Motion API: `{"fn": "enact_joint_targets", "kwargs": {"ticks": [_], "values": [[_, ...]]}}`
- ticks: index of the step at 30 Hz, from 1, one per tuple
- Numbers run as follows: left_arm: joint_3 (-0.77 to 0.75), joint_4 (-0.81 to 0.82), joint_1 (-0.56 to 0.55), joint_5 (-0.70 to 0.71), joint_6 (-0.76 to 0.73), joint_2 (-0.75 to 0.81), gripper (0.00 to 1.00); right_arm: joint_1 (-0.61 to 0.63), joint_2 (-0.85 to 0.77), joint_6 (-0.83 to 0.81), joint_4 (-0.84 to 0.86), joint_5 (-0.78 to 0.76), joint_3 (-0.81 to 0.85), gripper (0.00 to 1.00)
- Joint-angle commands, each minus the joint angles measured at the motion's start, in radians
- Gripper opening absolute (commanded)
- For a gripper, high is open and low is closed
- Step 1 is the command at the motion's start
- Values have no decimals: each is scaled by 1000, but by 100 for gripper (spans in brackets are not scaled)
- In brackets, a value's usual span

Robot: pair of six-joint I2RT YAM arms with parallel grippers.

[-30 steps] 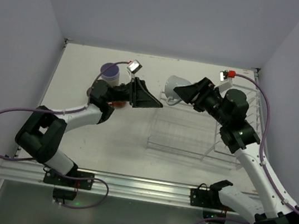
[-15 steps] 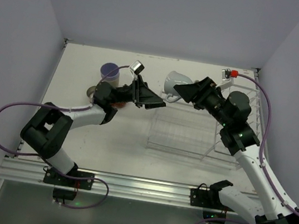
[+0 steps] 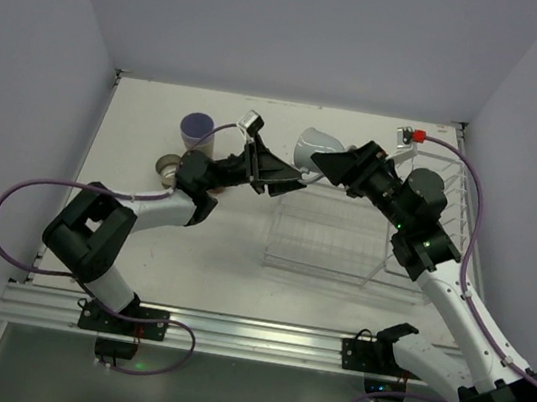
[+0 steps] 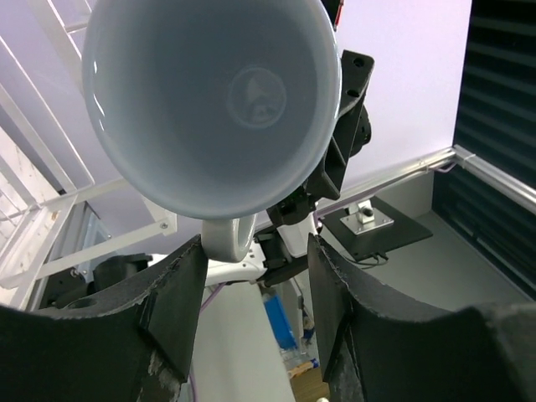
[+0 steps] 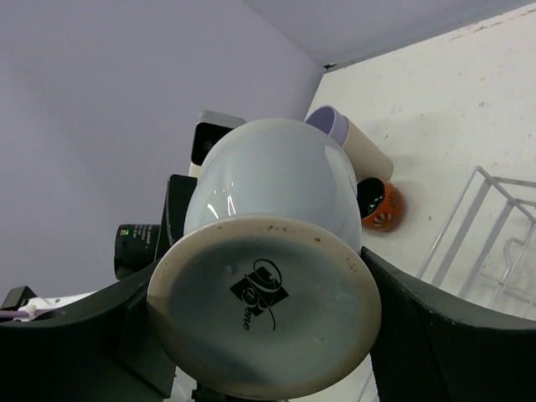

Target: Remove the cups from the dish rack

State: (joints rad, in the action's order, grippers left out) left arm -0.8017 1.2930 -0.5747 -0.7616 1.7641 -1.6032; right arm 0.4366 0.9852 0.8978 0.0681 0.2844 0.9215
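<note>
The light blue-grey cup (image 3: 309, 148) hangs above the edge of the dish rack (image 3: 343, 245), clamped in the right pincer (image 3: 327, 161) — the left pincer (image 4: 255, 264) (jaws apart, astride the handle (image 4: 228, 240)) should grip that loop firmly before the right lets go

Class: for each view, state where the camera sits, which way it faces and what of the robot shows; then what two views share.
Top external: above and behind the arms, looking down on the dish rack; both arms show.
Left wrist: on the left arm, facing the blue-grey cup mouth-on; left gripper straddles its handle.
Right wrist: on the right arm, facing the cup's base; right gripper holds its sides.
Shared: both wrist views show that cup, opposite ends.
</note>
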Motion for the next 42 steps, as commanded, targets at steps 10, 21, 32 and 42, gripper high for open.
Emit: {"fn": "enact_joint_targets", "kwargs": {"ticks": [10, 21, 32, 42], "values": [[-30, 135, -22, 107, 44, -4, 43, -2, -49, 12, 167, 24, -26, 0], [-62, 109, -25, 113, 9, -12, 43, -2, -66, 18, 133, 30, -27, 0], [-93, 112, -28, 108, 8, -29, 40, -2, -68, 18, 142, 44, -41, 0], [-97, 108, -28, 114, 3, -31, 31, -2, -62, 16, 133, 53, -33, 0]]}}
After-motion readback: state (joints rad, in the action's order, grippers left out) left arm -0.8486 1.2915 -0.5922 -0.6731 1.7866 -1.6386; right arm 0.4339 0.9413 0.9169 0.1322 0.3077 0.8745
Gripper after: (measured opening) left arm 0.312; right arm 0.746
